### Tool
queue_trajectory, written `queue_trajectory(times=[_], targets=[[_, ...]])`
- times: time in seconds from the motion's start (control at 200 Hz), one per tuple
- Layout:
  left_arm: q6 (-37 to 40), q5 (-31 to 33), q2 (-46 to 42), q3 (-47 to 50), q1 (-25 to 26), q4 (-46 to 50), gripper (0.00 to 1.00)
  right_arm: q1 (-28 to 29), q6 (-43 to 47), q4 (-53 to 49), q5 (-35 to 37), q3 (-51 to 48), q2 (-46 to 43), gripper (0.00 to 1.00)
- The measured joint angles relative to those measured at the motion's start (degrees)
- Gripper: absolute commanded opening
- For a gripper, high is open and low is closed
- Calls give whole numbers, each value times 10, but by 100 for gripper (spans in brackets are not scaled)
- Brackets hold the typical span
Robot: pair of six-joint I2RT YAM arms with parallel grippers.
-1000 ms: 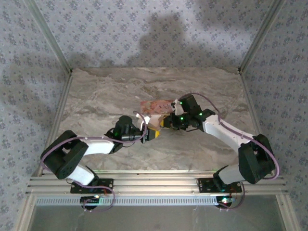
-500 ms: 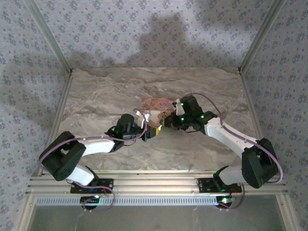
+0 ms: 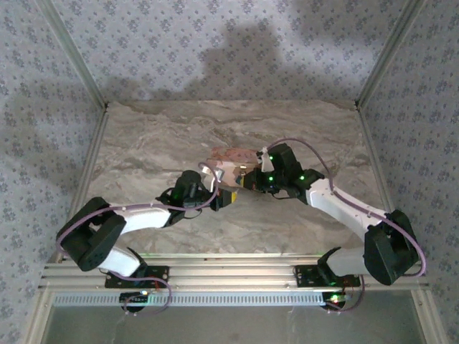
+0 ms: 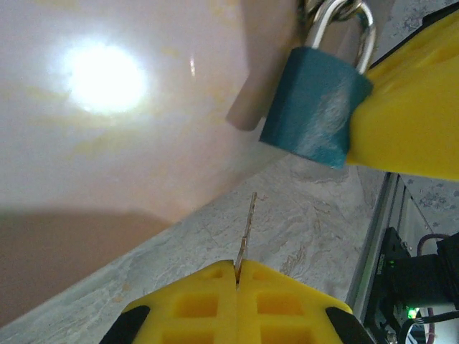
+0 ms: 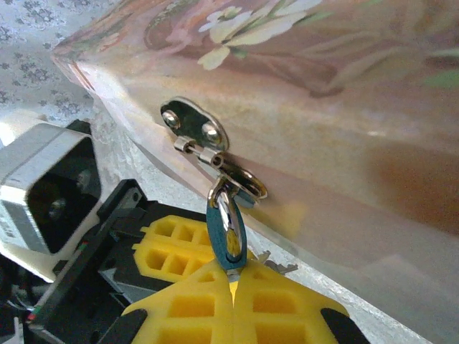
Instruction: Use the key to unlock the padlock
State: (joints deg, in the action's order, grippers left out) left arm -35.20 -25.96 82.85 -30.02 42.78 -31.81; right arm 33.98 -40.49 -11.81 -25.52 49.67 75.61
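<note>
Pale blue-grey floral-patterned walls (image 3: 143, 50) enclosed a beige marbled tabletop (image 3: 158, 136) between slanting aluminium posts (image 3: 73, 50), while soft dark shadows (image 3: 244, 61) lay across the back wall.

Bare counter (image 3: 150, 143) is left open around the centre, which is blocked by the pink box (image 3: 228, 155), with the left end effector (image 3: 228, 198) and right end effector (image 3: 245, 182) crowded at its near face. A clear gap is seen between key (image 4: 246, 229) and padlock (image 4: 312, 107).
</note>
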Motion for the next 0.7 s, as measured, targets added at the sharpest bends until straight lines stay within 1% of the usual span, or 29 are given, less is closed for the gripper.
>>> queue_trajectory(times=[0.17, 0.505, 0.63, 0.655, 0.685, 0.695, 0.7], targets=[[9, 12, -33, 9, 0, 25, 0, 9, 19, 21, 21, -29, 1, 0], [23, 36, -95, 73, 0, 73, 0, 14, 61, 73, 85, -123, 19, 0], [30, 44, -113, 78, 1, 87, 0, 20, 71, 79, 106, -137, 22, 0], [32, 46, -119, 78, 1, 93, 0, 23, 73, 83, 116, -138, 22, 4], [35, 48, -128, 78, 1, 99, 0, 28, 76, 87, 128, -138, 21, 12], [35, 48, -128, 78, 1, 99, 0, 28, 76, 87, 128, -138, 21, 12], [35, 48, -128, 78, 1, 99, 0, 28, 76, 87, 128, -138, 21, 14]])
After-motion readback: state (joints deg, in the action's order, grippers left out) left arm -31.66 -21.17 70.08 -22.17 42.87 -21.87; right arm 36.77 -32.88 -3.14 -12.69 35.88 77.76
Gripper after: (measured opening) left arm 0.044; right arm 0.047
